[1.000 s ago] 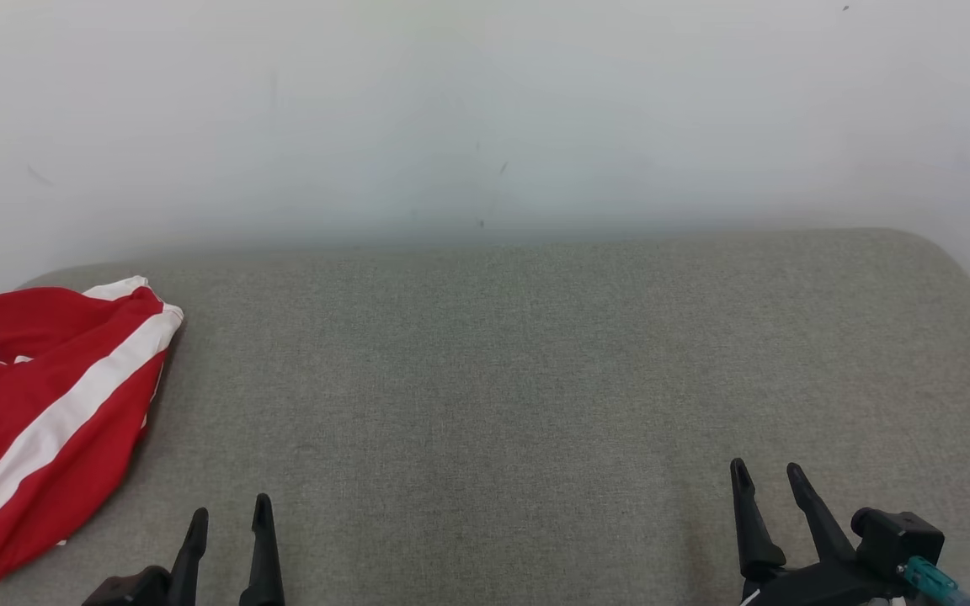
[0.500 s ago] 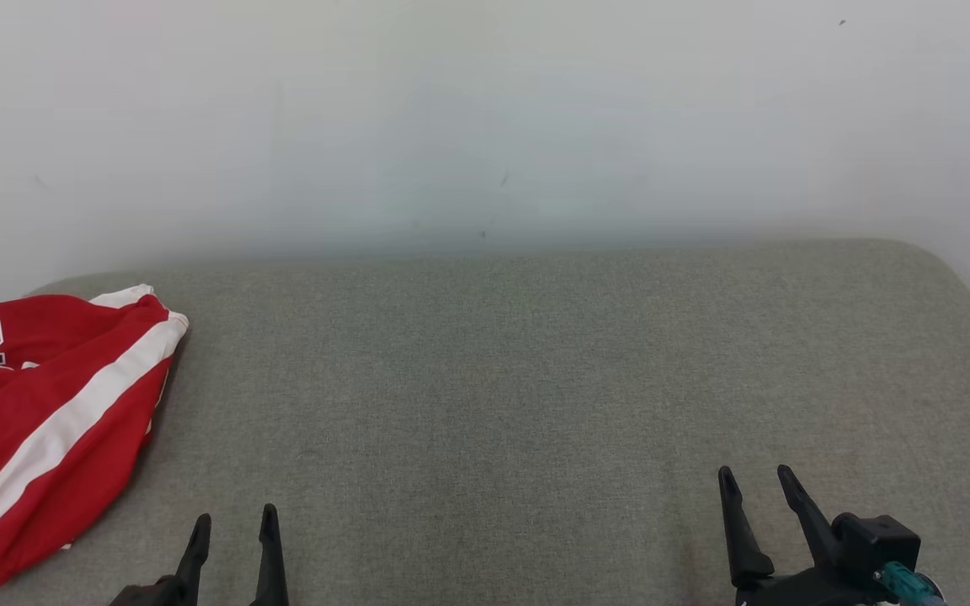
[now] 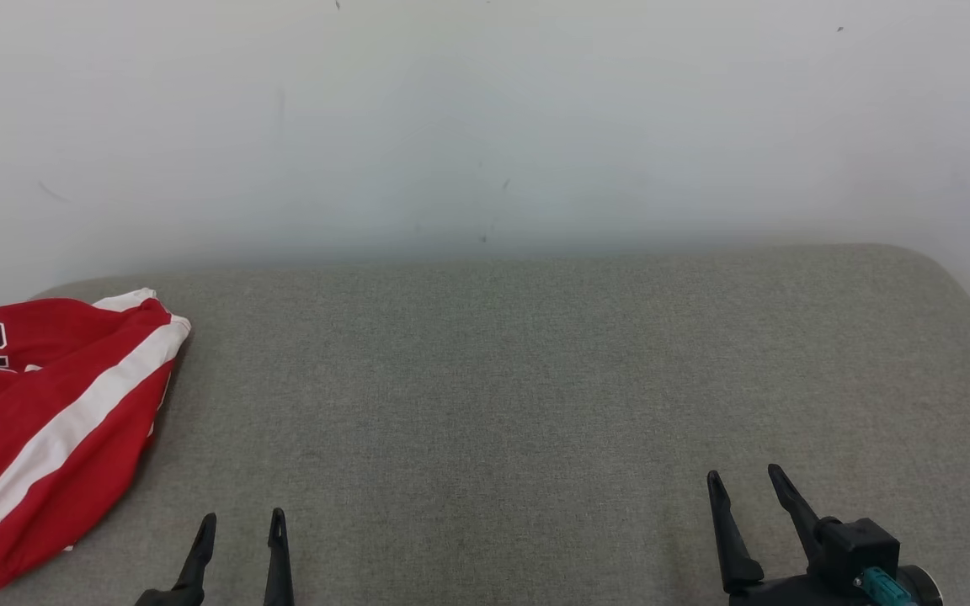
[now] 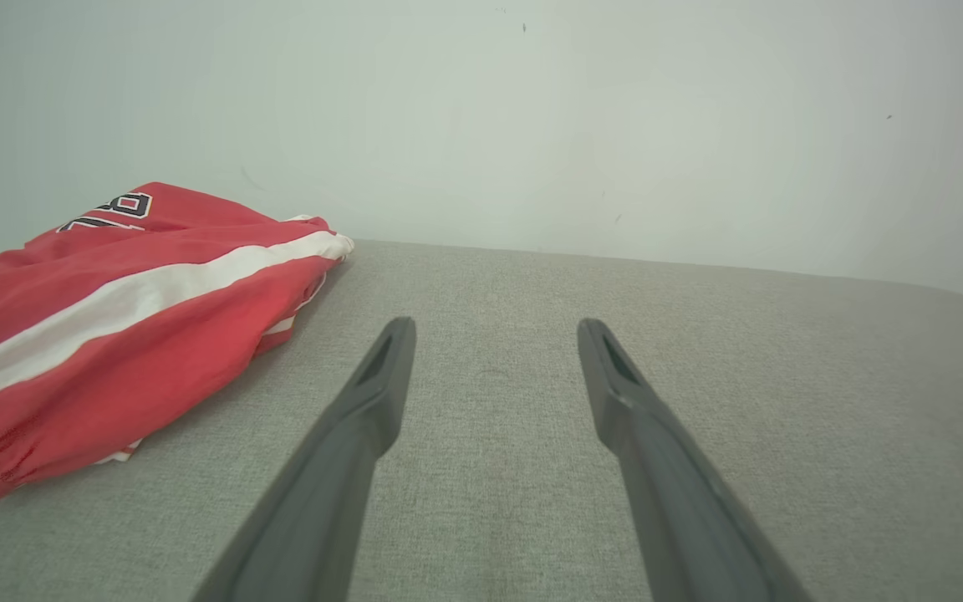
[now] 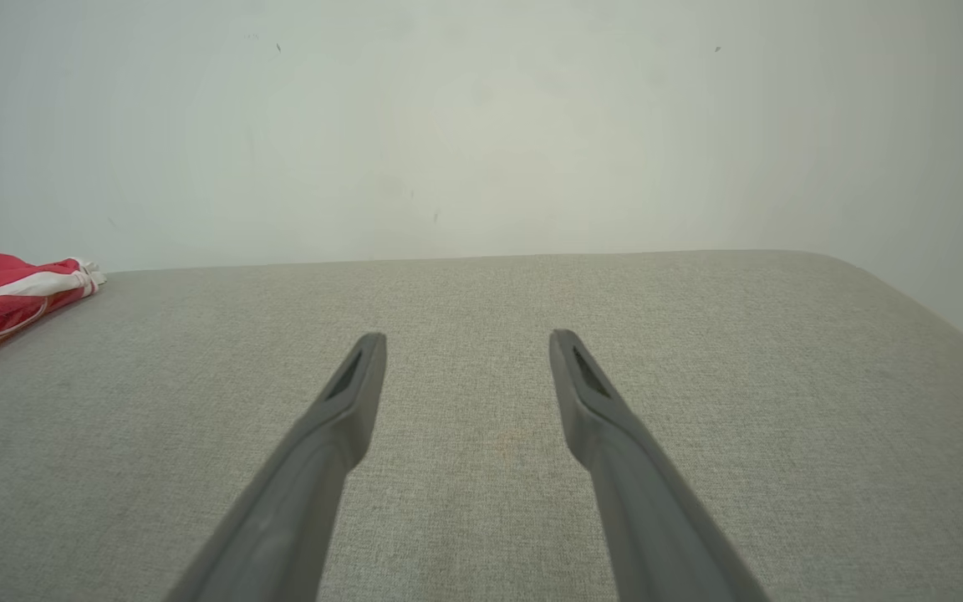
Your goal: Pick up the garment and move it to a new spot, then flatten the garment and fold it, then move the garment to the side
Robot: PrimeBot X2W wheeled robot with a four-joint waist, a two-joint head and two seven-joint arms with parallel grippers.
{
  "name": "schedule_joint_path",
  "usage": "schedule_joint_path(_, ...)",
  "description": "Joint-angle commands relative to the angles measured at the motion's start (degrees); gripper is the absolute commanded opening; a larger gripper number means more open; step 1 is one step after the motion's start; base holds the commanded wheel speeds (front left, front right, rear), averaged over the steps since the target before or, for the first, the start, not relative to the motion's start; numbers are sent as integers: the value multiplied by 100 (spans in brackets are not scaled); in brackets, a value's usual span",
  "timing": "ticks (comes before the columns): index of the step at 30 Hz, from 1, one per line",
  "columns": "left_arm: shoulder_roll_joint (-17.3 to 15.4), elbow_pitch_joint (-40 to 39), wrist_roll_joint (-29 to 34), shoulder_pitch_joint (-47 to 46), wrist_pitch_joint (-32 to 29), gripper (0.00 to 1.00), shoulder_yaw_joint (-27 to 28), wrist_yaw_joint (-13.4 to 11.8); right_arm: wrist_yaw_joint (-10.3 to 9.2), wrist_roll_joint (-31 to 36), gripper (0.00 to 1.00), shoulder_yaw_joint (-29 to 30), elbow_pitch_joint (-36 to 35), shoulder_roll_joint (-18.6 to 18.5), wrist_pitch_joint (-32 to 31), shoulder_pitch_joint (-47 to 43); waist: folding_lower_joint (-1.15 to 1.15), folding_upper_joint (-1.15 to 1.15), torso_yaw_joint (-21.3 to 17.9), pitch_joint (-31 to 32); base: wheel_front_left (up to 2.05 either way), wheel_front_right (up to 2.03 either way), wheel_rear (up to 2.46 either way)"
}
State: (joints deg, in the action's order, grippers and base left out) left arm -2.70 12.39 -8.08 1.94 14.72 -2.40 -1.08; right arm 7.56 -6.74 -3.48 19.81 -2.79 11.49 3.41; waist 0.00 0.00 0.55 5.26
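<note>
The left claw [image 3: 243, 515] sits at the lower left of the head view, its two dark fingers spread wide and holding nothing. The right claw [image 3: 743, 471], lower right, is just as wide and empty. Both hang over the grey upholstered surface [image 3: 485, 379]. The red garment [image 3: 47, 421], white-striped with black lettering, lies bunched at the left edge, apart from both claws, below the pale wall [image 3: 485, 126].

Dark tapered fingers [image 4: 356, 435], slotted tips, on left hand [image 3: 242, 515] and right hand [image 3: 743, 472] — teal plug [image 3: 875, 579] on black wrist
</note>
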Motion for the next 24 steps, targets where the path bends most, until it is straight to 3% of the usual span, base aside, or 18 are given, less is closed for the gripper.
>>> schedule_joint_path(1, -33, -14, 144, 75, 50, 100, -10, -35, -14, 102, 100, -16, 7, -17, 34, -59, 0, 0, 3, 2, 0, 0, 0)
schedule_joint_path(15, -33, 20, 147, 40, 48, 100, -56, -42, -14, 127, 100, 30, 19, -16, 70, -93, 0, 0, 94, 14, 0, 0, 0)
schedule_joint_path(24, -53, 40, 168, 22, 47, 100, -3, -74, -14, 95, 100, 75, -7, -13, 100, -142, 0, 0, 788, 48, 0, 0, 0)
